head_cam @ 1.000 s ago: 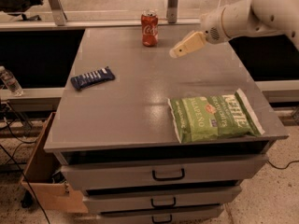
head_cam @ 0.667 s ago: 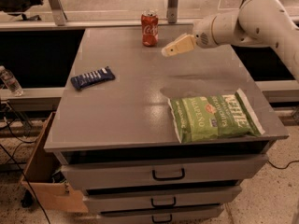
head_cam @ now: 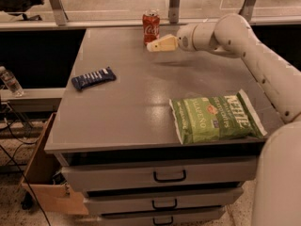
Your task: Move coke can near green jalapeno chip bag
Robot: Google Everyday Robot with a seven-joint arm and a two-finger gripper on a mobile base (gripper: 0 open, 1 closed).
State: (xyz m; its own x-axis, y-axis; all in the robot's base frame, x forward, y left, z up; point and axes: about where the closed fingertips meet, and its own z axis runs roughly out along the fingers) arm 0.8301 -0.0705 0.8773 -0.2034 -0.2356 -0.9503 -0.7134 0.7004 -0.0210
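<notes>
The white arm [head_cam: 244, 46] reaches in from the right, bent over the far side of the table [head_cam: 131, 102]. The gripper [head_cam: 153, 45] points left, just beside the coke can [head_cam: 151, 27]. I cannot tell if it is loose or squeezed. A second ago it was further right. The can stands upright by the far edge. The green jalapeno chip bag [head_cam: 216, 119] lies flat at the near right corner. Bare grey top lies between them. A blue bar [head_cam: 93, 78] lies on the left.
</notes>
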